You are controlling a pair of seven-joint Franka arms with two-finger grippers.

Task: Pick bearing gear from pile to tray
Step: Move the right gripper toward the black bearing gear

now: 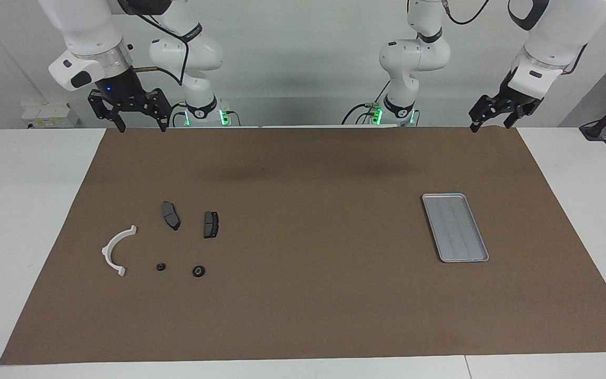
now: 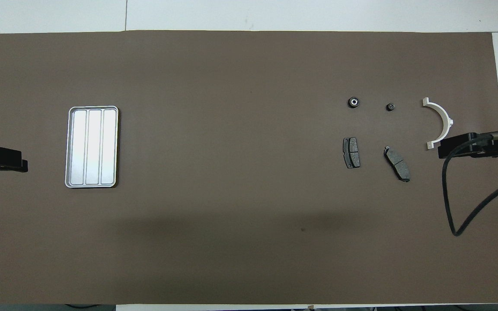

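**Inspector A:** Report position of the right gripper [image 1: 142, 128].

**Inspector B:** Found raised high over the brown mat [image 1: 308, 295], at the right arm's end of the table. Fingers spread apart, nothing between them. No contact with any part.

**Inspector A:** And the left gripper [image 1: 491, 125]?

**Inspector B:** Found waiting, raised over the mat's edge at the left arm's end. Fingers likewise apart and holding nothing.

**Inspector A:** State location of the pile.

**Inspector B:** Scattered loose on the mat toward the right arm's end, no two pieces touching. Noted two dark grey brake pads, one slanted [image 1: 170, 215] and one squarer [image 1: 211, 224], side by side and nearest the robots. Noted a white half-ring bracket [image 1: 106, 251] beside them, closest to the table's end. Noted two black round pieces farther from the robots than the pads: a smaller one [image 1: 161, 267] and a larger one [image 1: 198, 271]. Larger piece shown from overhead with a pale centre. Cannot tell teeth or finer detail on either.

**Inspector A:** Confirm the tray [image 1: 442, 196].

**Inspector B:** Confirmed flat on the mat toward the left arm's end, well apart from the pile. Silver-grey, rectangular, low-rimmed, ribbed lengthwise. Holding none of the parts.
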